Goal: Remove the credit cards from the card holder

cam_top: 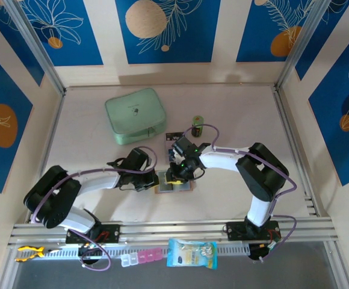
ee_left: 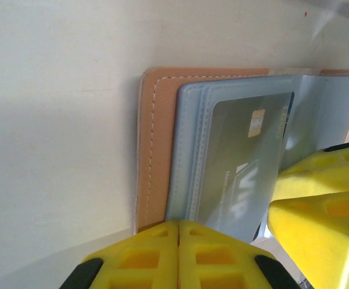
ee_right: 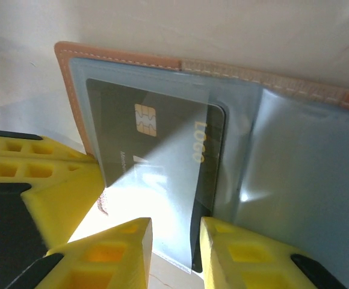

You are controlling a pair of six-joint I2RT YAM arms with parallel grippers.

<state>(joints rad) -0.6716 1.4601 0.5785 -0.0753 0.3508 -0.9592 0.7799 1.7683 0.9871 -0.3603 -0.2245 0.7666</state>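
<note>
The tan card holder (cam_top: 173,186) lies open on the table between my two grippers. Its grey clear-plastic pockets (ee_left: 192,150) face up, and a black credit card (ee_right: 162,138) with a gold chip sits in one pocket; the same card (ee_left: 247,162) shows through the plastic in the left wrist view. My left gripper (ee_left: 179,227) is shut with nothing between its fingers, its tips resting at the holder's near edge. My right gripper (ee_right: 176,247) stands partly open, with a lifted plastic pocket flap (ee_right: 162,205) and the card's edge between its fingers (ee_right: 234,253).
A mint-green zip case (cam_top: 135,114) lies at the back left and a small green can (cam_top: 197,126) behind the right wrist. A small dark flat thing (cam_top: 174,136) lies beside the can. A blue packet (cam_top: 191,253) and a pink pill box (cam_top: 141,257) sit by the front rail.
</note>
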